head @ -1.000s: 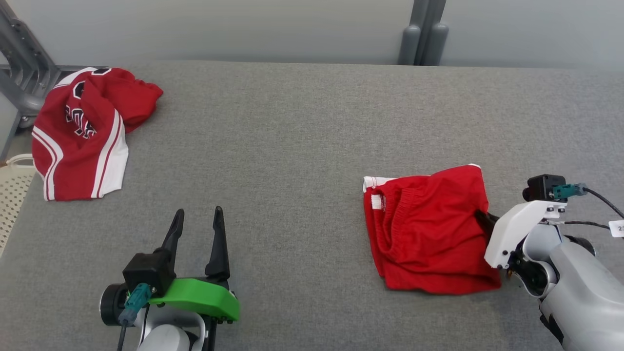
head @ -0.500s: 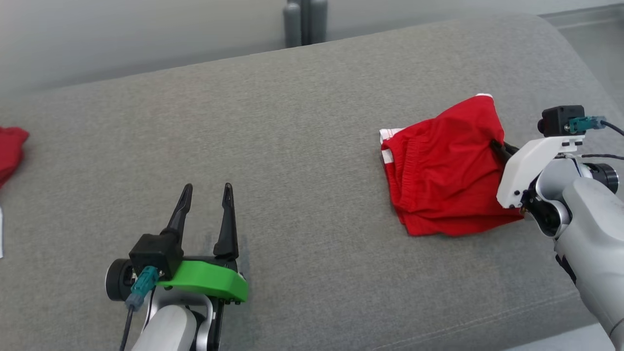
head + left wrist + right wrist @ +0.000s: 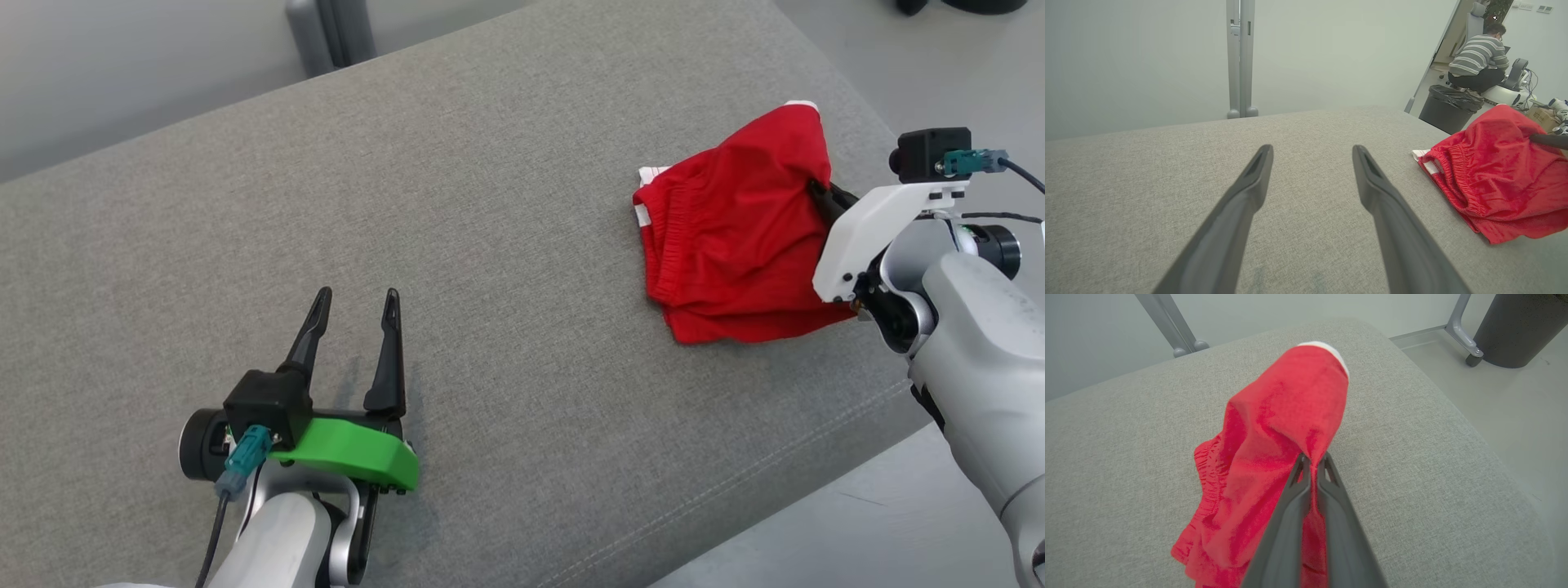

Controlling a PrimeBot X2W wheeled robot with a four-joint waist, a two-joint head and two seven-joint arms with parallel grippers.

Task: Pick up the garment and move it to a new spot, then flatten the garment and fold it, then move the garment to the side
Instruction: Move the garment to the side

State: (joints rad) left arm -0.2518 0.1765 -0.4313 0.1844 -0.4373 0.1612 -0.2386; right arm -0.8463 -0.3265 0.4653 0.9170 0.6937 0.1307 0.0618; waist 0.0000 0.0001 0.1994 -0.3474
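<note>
The garment (image 3: 735,237) is a pair of red shorts with white trim, folded, near the right end of the grey padded table (image 3: 490,204). My right gripper (image 3: 819,196) is shut on its right edge and lifts that part into a peak; the pinch shows clearly in the right wrist view, where red cloth (image 3: 1282,424) runs between the closed fingers (image 3: 1312,463). My left gripper (image 3: 355,298) hovers open over bare table at the lower left, well apart from the shorts. In the left wrist view its fingers (image 3: 1257,171) stand spread, with the garment (image 3: 1498,171) off to the right.
The table's right end and front edge (image 3: 857,425) drop to a pale floor. A dark bin (image 3: 1449,108) stands on that floor beyond the table, with a person in a striped top (image 3: 1480,57) crouched behind it. A grey post (image 3: 326,33) rises behind the table.
The head camera has swung right, so the red-and-white jersey at the far left left the picture. My right gripper stays shut on the shorts, their gripped edge a little more raised. The left gripper stays open.
</note>
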